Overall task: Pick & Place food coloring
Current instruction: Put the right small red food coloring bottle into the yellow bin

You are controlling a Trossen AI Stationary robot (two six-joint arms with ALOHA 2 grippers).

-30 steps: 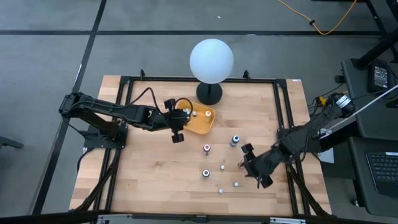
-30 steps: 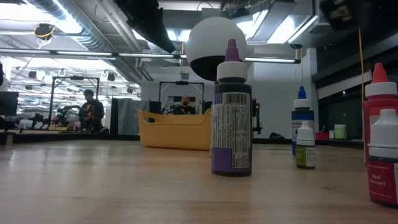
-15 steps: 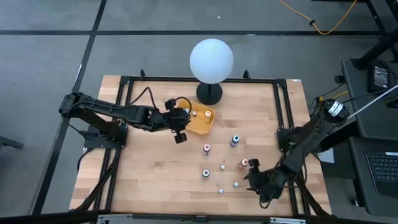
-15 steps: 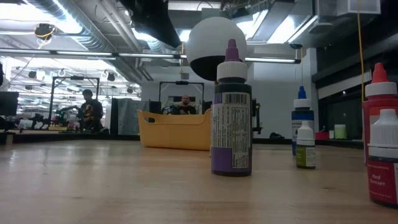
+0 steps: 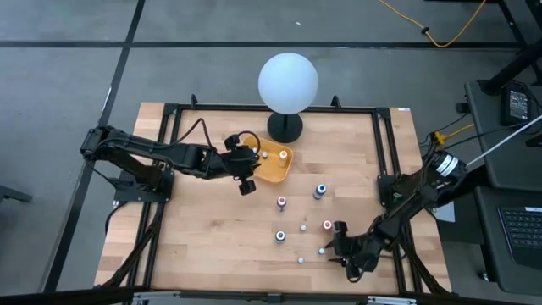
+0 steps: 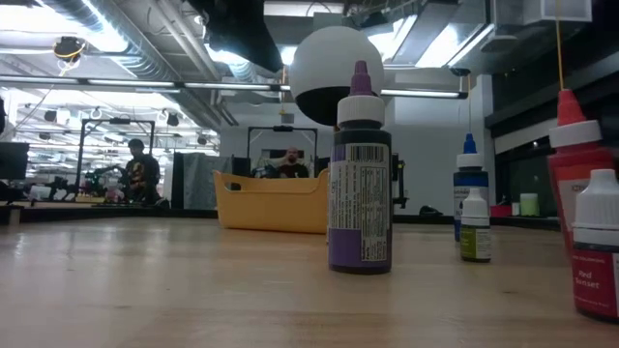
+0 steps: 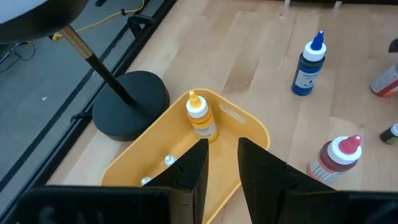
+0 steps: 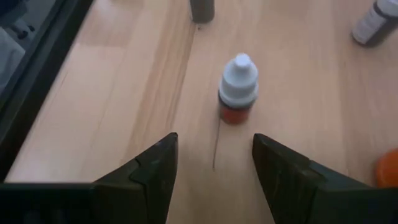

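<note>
Food coloring bottles stand upright on the wooden table: a pink-topped one (image 5: 282, 202), a blue one (image 5: 319, 191), a dark purple one (image 5: 280, 236) and small white-capped ones (image 5: 303, 227). A yellow bottle (image 7: 200, 117) stands in the yellow-orange tray (image 5: 279, 172). My left gripper (image 5: 246, 182) hovers over the tray's near-left edge, its fingers (image 7: 188, 169) a narrow gap apart with nothing between them. My right gripper (image 5: 339, 247) is low at the near right, open, pointing at a small white-capped red bottle (image 8: 238, 93) just ahead. A red-topped bottle (image 5: 328, 224) leans beside it. My right gripper has the red-topped bottle (image 8: 388, 168) close by the outer side of one finger (image 8: 286, 174). That bottle leans in the low view (image 6: 573, 145). I cannot tell whether the finger touches it. My left gripper touches nothing.
A big white globe lamp (image 5: 288, 81) on a black base (image 5: 284, 129) stands at the far middle, just behind the tray. A black frame (image 5: 383, 161) runs along the table's sides. Bare wood (image 5: 203, 237) lies at the near left.
My right gripper has come down toward the table's near edge, rolling as it went, and now sits low beside the small bottles. The red-topped bottle, upright before, now leans in the low view. My left gripper has stayed over the tray.
</note>
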